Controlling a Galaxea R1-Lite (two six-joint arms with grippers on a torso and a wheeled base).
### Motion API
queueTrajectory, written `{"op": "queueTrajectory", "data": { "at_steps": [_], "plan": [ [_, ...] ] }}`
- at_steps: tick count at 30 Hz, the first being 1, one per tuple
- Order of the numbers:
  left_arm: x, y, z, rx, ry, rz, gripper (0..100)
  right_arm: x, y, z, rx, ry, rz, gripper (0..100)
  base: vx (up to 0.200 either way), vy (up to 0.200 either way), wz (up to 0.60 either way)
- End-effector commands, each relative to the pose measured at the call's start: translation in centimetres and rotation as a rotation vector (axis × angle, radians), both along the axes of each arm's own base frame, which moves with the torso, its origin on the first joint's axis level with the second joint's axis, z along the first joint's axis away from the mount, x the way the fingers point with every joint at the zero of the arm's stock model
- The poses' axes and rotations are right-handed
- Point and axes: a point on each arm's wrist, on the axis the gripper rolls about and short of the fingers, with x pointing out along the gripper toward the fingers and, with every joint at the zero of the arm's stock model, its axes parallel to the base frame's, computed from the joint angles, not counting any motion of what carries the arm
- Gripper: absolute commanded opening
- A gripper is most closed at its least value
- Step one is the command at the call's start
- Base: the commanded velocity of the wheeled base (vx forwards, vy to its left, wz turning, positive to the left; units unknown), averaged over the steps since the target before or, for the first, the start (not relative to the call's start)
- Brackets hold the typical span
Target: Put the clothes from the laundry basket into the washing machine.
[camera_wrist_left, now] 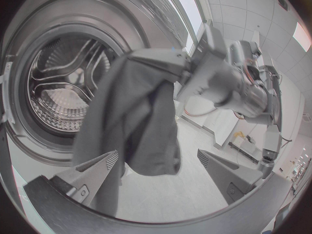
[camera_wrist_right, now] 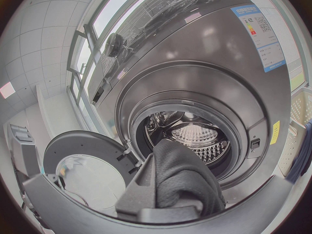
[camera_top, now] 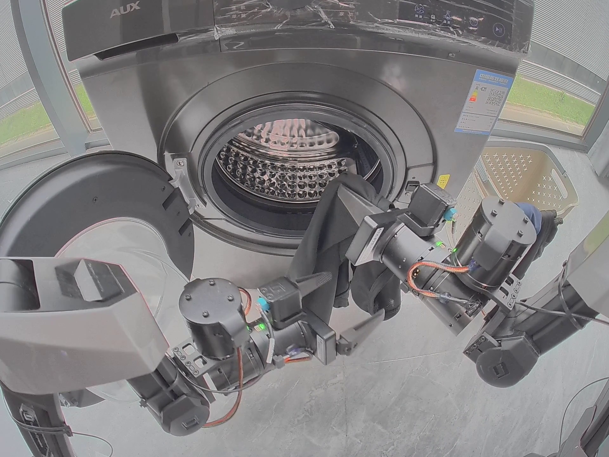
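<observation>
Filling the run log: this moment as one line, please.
right hand: shut on dark garment at drum mouth | left hand: open, near hanging garment | door: open | laundry basket: holds blue cloth

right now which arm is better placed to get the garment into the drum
Right. The right end effector is shut on the garment at the drum mouth; the left end effector is open, lower down by its hanging end.

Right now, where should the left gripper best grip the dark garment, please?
Probably the dark garment's loose lower end, from below: the right gripper pins its top at the washing machine's opening, so the tail hangs free by the open left gripper.
</observation>
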Motion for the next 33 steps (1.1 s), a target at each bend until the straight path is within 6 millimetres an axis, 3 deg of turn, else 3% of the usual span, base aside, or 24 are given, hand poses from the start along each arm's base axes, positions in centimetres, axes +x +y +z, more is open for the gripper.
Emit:
{"op": "queueTrajectory", "data": {
  "at_steps": [1, 14, 20, 24, 25, 33],
  "plan": [
    [-1.2, -1.6, -1.9, 0.04, 0.043, -0.055, 100, 0.3, 0.4, 0.3, 0.011, -0.011, 0.002, 0, 0.0, 0.0, 0.0],
    [1.3, -4.2, -2.7, -0.006, 0.016, -0.034, 100, 0.2, 0.7, 0.1, 0.011, -0.009, 0.01, 0, 0.0, 0.0, 0.0],
    [3.2, -5.5, -4.2, -0.024, 0.001, 0.053, 100, 0.0, 1.0, -0.1, 0.011, -0.009, 0.021, 0, 0.0, 0.0, 0.0],
    [4.1, -6.0, -3.9, -0.053, -0.023, 0.117, 100, -0.1, 1.1, -0.2, 0.011, -0.009, 0.024, 0, 0.0, 0.0, 0.0],
    [4.2, -6.1, -3.8, -0.061, -0.029, 0.131, 0, -0.1, 1.1, -0.2, 0.01, -0.008, 0.024, 0, 0.0, 0.0, 0.0],
    [4.5, -6.3, -3.3, -0.077, -0.048, 0.152, 0, 0.0, 1.1, -0.4, 0.009, -0.005, 0.023, 0, 0.0, 0.0, 0.0]
  ]
}}
